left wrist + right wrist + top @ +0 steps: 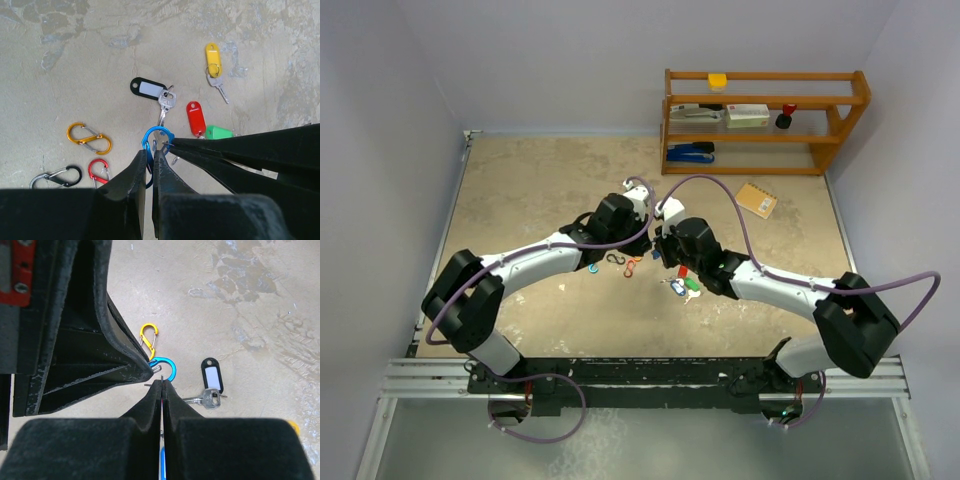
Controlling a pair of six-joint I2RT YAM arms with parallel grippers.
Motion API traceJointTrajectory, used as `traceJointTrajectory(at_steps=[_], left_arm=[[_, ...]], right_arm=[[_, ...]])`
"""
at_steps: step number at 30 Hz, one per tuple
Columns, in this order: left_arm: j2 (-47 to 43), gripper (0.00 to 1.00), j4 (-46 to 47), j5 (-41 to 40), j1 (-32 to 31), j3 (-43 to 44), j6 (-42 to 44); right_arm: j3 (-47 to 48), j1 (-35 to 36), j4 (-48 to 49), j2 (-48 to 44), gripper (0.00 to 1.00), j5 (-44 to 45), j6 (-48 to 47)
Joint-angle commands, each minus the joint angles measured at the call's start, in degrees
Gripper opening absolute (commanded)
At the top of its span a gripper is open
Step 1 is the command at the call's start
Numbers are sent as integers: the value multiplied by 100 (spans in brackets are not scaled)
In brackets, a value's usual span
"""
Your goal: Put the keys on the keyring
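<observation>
The two arms start at the near edge of the counter (520,190) and reach inward to meet over its middle. Just near and right of that meeting point lie a red-tagged key (195,118) and a green-tagged key (219,132), close together beside the right arm's fingertips. A yellow-tagged key (213,57) lies on its own, well apart from them. A black-tagged key (147,89) with a white label lies flat near the blue clip, its metal blade pointing toward the clip.

At the meeting point the left fingers (141,162) are pressed together, pinching the lower part of a blue clip (159,136). The clip's upper loop stands clear above their tips. The right fingers (157,390) come in from the right, and their tips touch that loop. They are pressed tight together with a thin bit of metal at the very tip. A strip of blue shows in the slit lower down, but what they hold cannot be told.

On the left of the meeting point, four spare clips lie loose on the counter: an orange clip (89,138), a red clip (98,170), a black-and-silver clip (55,177) and a light blue clip.

Farther back on the right lies a brown notepad (757,198). Against the far wall stands a wooden shelf (765,120) holding a few office things.
</observation>
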Motion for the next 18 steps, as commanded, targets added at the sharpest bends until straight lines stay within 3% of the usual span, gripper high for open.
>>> traceJointTrajectory(at_steps=[1,18], left_arm=[[-354,0,112,276,-76,147,90],[-268,0,-90,721,-72,69,346]], right_arm=[[169,5,215,-87,0,281,-27],[77,1,219,-277,0,389,-67]])
